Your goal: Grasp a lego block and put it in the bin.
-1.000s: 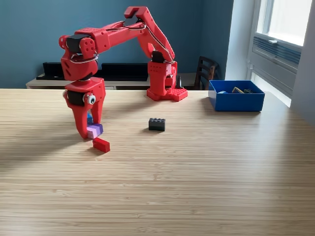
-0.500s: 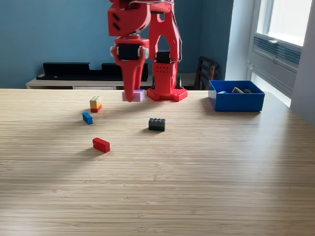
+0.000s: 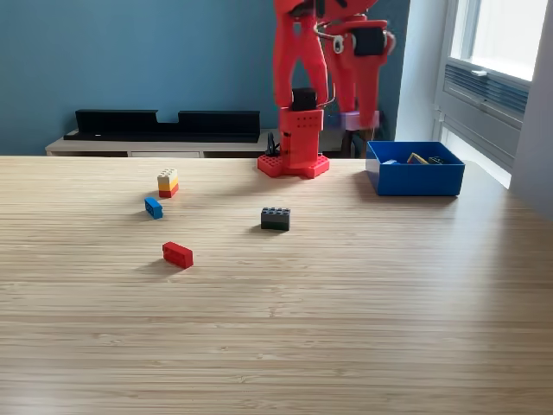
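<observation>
My red gripper point(image 3: 357, 119) hangs high in the exterior view, just left of the bin and above the table's far edge. It is shut on a purple lego block point(image 3: 353, 120) held between its fingers. The bin point(image 3: 415, 178) is a bright blue open box at the back right with some pieces inside. On the table lie a black block point(image 3: 276, 218), a red block point(image 3: 177, 254), a small blue block point(image 3: 153, 207) and a stacked cream, yellow and red block point(image 3: 168, 182).
The arm's red base point(image 3: 294, 160) stands at the table's far edge, left of the bin. A dark chair back point(image 3: 356, 137) shows behind it. A window and wall close off the exterior view's right side.
The gripper has swung from the table's left, up and across to the right, carrying the purple block to a spot near the bin. The other blocks have not moved.
</observation>
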Controlling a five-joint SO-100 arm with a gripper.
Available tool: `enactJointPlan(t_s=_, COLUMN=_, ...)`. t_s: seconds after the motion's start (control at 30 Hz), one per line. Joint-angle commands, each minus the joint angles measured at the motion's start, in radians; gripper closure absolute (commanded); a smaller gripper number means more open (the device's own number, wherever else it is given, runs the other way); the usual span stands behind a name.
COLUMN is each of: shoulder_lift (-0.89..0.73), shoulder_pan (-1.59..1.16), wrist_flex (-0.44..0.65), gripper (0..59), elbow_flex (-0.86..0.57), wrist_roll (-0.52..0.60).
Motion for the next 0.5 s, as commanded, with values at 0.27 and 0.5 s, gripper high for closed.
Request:
enactJointPlan(t_s=0.27, shoulder_lift=0.175, shoulder_pan=-0.586, wrist_flex=0.023, gripper=58.5, elbow_flex=0.253, wrist_roll=0.103)
enactJointPlan(t_s=0.5, shoulder_lift=0.173, shoulder_pan=-0.772, wrist_flex=0.028, gripper=58.5, elbow_flex=0.316, wrist_roll=0.081)
